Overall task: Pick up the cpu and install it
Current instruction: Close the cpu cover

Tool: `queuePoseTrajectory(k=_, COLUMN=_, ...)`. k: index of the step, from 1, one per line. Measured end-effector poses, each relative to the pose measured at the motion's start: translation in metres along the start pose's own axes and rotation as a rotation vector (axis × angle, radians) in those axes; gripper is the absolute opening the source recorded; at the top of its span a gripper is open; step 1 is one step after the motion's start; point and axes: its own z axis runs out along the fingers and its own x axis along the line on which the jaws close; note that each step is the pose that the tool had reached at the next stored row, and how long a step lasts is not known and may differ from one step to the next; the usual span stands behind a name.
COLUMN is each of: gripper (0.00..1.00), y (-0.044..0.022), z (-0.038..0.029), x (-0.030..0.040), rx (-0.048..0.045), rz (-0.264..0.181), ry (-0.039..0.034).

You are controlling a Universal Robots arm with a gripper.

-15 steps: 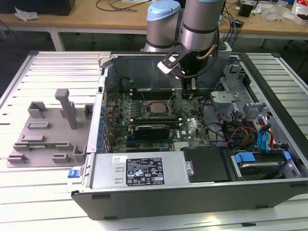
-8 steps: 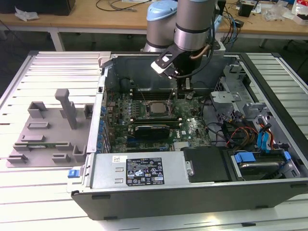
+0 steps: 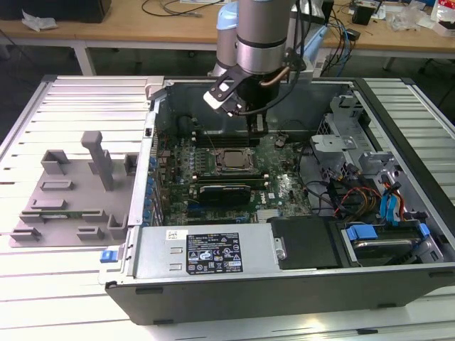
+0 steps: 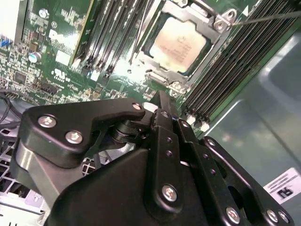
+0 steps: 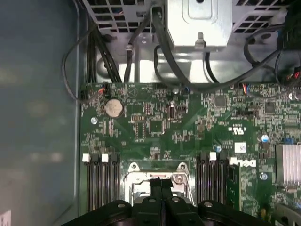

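The cpu (image 3: 234, 160), a square chip with a silver-grey top, lies flat in the metal socket frame on the green motherboard (image 3: 284, 186) inside the open computer case. In the second wrist view the cpu (image 4: 181, 44) sits seated in the frame, apart from the fingers. My gripper (image 3: 258, 126) hangs a little above the board, just behind the socket and toward the exterior view's right. In both wrist views the black fingers (image 4: 162, 106) (image 5: 157, 188) are pressed together with nothing between them. The socket frame (image 5: 155, 170) is partly hidden behind them.
A grey plastic fixture tray (image 3: 71, 192) lies on the slatted table at the exterior view's left. Case walls (image 3: 153, 142) surround the board. Memory slots (image 4: 235, 61) flank the socket. Loose cables (image 3: 348, 195) and a drive cage (image 3: 384, 234) fill the case's right side.
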Motion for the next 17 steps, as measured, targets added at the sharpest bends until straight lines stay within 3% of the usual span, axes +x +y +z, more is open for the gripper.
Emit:
queuePoseTrajectory(k=1, gripper=0.11, y=-0.0058, z=-0.0005, x=0.0001, rx=-0.0045, rz=0.0, ry=-0.0003)
queuePoseTrajectory(k=4, gripper=0.11, y=-0.0131, z=-0.0009, x=0.0001, rx=-0.0068, rz=0.0, ry=-0.0002)
queuePoseTrajectory(k=6, gripper=0.11, y=-0.0134, z=-0.001, x=0.0001, rx=-0.0066, rz=0.0, ry=-0.0002)
queuePoseTrajectory(k=7, gripper=0.11, y=-0.0133, z=-0.0008, x=0.0, rx=0.0065, rz=0.0, ry=-0.0002)
queuePoseTrajectory(k=8, gripper=0.11, y=-0.0125, z=-0.0005, x=0.0001, rx=0.0366, rz=0.0, ry=0.0)
queuePoseTrajectory(k=9, gripper=0.11, y=-0.012, z=-0.0004, x=0.0, rx=0.0606, rz=0.001, ry=-0.0002)
queuePoseTrajectory(k=14, gripper=0.11, y=-0.012, z=-0.0004, x=0.0, rx=0.0612, rz=-0.015, ry=0.0005)
queuePoseTrajectory(k=17, gripper=0.11, y=-0.012, z=-0.0003, x=0.0001, rx=0.0617, rz=-0.075, ry=0.003)
